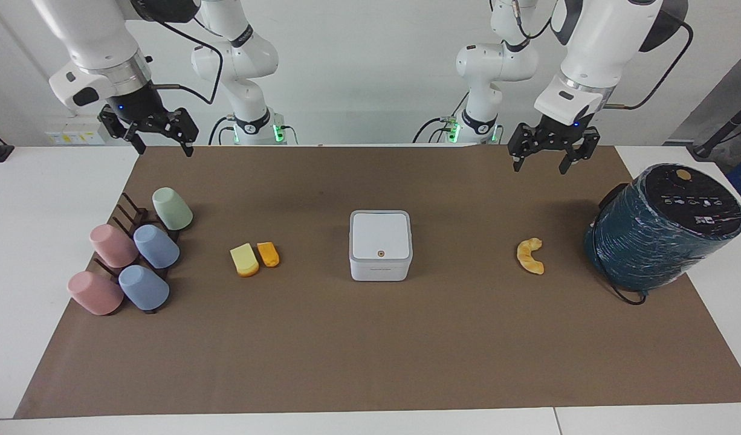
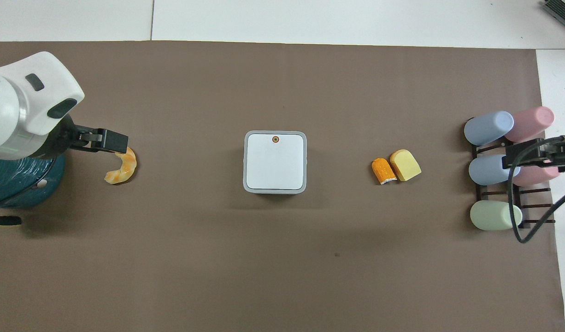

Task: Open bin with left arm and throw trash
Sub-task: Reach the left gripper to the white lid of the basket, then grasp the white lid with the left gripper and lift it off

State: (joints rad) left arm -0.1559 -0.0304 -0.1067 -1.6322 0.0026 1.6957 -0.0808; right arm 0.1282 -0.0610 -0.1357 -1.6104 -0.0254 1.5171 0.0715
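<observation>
The bin (image 1: 380,244) is a small white square box in the middle of the brown mat, its lid down flat with the orange button (image 1: 381,254) on top. Toward the right arm's end lie two pieces of trash, a pale yellow wedge (image 1: 244,260) touching an orange chunk (image 1: 268,254). A curved yellow-orange peel (image 1: 530,256) lies toward the left arm's end. My left gripper (image 1: 540,169) hangs open and empty high over the mat; in the overhead view it (image 2: 112,142) overlaps the peel (image 2: 121,168). My right gripper (image 1: 164,151) waits open in the air over the cup rack.
A big dark teal cylinder (image 1: 663,226) with a black top stands upright at the left arm's end, a cable under it. Several pastel cups lie on a dark rack (image 1: 132,260) at the right arm's end. Bare mat surrounds the bin (image 2: 275,161).
</observation>
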